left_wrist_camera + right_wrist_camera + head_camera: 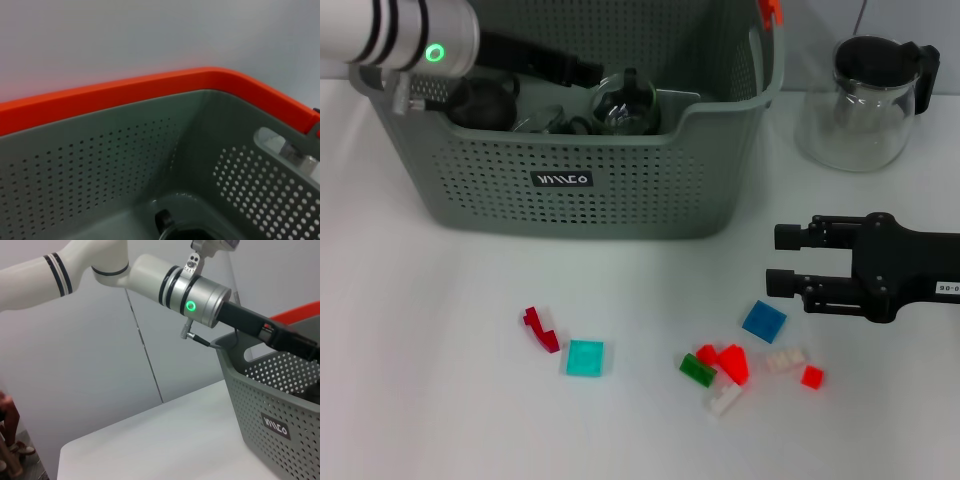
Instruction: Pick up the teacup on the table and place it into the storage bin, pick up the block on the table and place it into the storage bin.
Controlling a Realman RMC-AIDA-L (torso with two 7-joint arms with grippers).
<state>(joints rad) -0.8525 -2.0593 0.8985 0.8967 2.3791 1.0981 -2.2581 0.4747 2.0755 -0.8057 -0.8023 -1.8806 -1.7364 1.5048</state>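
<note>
The left gripper (595, 70) is reaching into the large grey-green perforated storage bin (590, 205); its grasp is hidden. A clear glass teacup (623, 103), fragile and slippery, is sitting inside. The right gripper (782, 260) is hovering with fingers spread, with a small blue plastic block (763, 321), light and rigid, at its 7 o'clock, best pinched across flat sides.

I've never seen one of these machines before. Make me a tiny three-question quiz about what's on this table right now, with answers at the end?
1. True or false: the glass jug stands inside the storage bin.
2. Which gripper reaches into the storage bin? A) left gripper B) right gripper C) neither
3. Fill in: the flat square block nearest the dark red block is coloured ____.

Key
1. False: it stands on the table beside the bin, toward the robot's right.
2. A: the left gripper extends over the rim into the bin, next to a glass teacup lying there; the right gripper hovers over the table, jaws open, near the blue block.
3. Teal: the teal block.
</note>
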